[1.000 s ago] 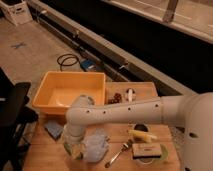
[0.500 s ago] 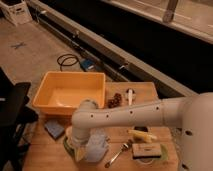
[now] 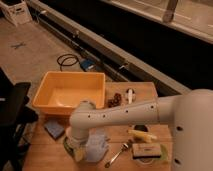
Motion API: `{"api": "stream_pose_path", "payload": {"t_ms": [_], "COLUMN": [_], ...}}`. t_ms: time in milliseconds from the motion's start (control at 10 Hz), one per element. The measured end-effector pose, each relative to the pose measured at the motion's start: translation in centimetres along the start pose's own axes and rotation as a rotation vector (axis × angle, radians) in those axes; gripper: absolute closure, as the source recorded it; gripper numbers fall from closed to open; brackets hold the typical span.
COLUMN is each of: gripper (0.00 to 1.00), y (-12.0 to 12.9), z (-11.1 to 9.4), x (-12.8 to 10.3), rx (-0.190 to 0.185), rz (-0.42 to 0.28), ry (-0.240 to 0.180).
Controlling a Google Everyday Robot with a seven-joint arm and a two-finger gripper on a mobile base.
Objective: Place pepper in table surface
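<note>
My white arm reaches from the right across the wooden table surface [image 3: 45,150] to its front left. The gripper [image 3: 76,143] points down, just above the wood, between a blue pad and a clear plastic piece, and the wrist covers most of it. A slim greenish curved thing, which looks like the pepper [image 3: 71,150], shows at the gripper's tip, low against the tabletop. I cannot tell whether it is held or lying free.
A yellow plastic tub [image 3: 50,100] stands at the back left. A blue pad [image 3: 54,129] and a clear plastic piece [image 3: 97,146] flank the gripper. A fork [image 3: 118,153], a yellow item [image 3: 142,135], a dark sponge over green [image 3: 147,151] and brown and white items [image 3: 116,100] lie to the right.
The arm's wrist has swung a little left and down toward the front left of the table. Nothing else on the table has moved.
</note>
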State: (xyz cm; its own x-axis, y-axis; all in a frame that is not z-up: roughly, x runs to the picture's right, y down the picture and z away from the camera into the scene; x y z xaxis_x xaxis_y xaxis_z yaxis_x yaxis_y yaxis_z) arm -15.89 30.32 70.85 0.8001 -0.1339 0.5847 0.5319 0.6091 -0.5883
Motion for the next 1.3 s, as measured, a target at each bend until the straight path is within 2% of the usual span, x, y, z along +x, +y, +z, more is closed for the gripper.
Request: {"api": "stream_pose_path", "payload": {"t_ms": [100,700,1000,1100,1300], "gripper": [0.35,0.35,0.35,0.37,0.53], "y": [-0.3,-1.2,-1.1,-1.0,-0.8], "z": [0.1,1.5,2.7,3.1,3.4], "x": [-0.3,1.6,1.6,1.5,1.3], "rx": [-0.004,-0.046,-0.081,-0.091,-0.093], "rz": [-0.004,0.019,0.014,0.011,0.006], "ry": [0.002,0.020,0.011,0.006,0.001]}}
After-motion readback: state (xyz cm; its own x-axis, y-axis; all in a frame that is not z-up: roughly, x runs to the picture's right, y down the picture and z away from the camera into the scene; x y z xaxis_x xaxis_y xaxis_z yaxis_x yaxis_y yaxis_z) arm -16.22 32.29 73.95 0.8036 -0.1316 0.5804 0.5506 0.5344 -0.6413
